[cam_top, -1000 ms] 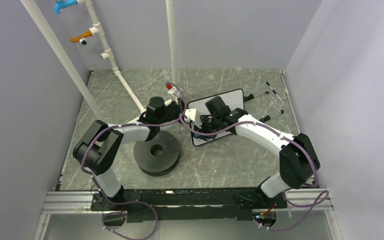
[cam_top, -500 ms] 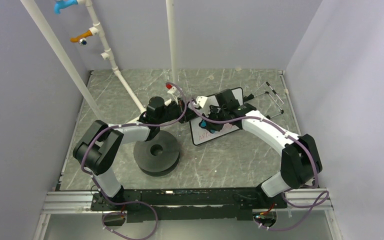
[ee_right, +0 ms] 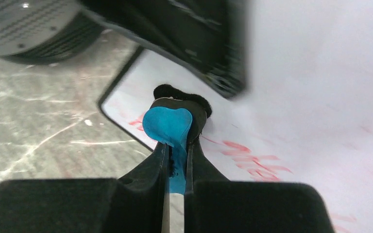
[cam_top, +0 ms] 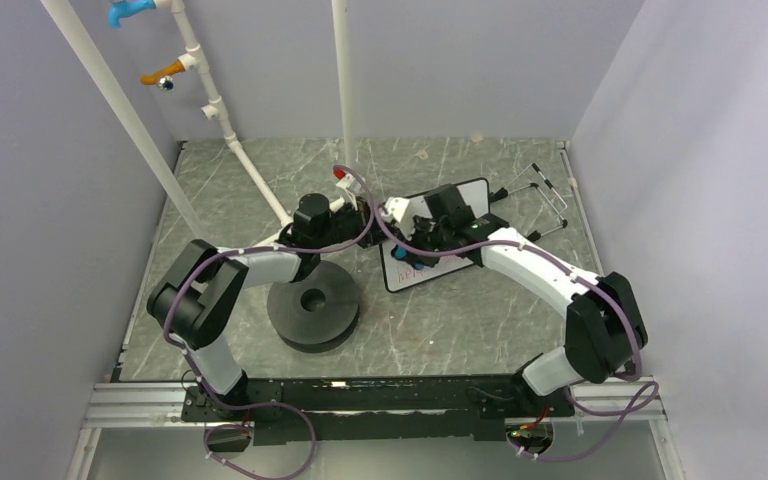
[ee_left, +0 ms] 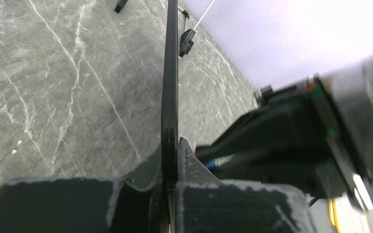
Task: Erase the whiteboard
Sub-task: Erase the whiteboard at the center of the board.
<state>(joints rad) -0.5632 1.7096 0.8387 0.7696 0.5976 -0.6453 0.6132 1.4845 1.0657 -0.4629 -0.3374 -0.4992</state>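
The whiteboard (cam_top: 426, 271) is held tilted above the table behind the black disc, with red handwriting (ee_right: 252, 160) still on its near-left part. My left gripper (cam_top: 369, 222) is shut on the board's left edge; in the left wrist view the thin black edge (ee_left: 169, 77) runs away from between the fingers (ee_left: 148, 170). My right gripper (ee_right: 175, 145) is shut on the blue-and-black eraser (ee_right: 168, 124). The eraser's black felt presses on the board (ee_right: 311, 97) near its left corner. In the top view the right gripper (cam_top: 407, 250) and its arm hide the middle of the board.
A black disc (cam_top: 312, 305) sits just near-left of the board, under the left arm. White pipes (cam_top: 250, 170) slant up from the far left of the table. A wire stand (cam_top: 548, 200) lies at the far right. Walls close in three sides.
My right gripper swept the eraser from the board's near-left corner toward its far side, then came partway back to the left. The left gripper and the board stayed put.
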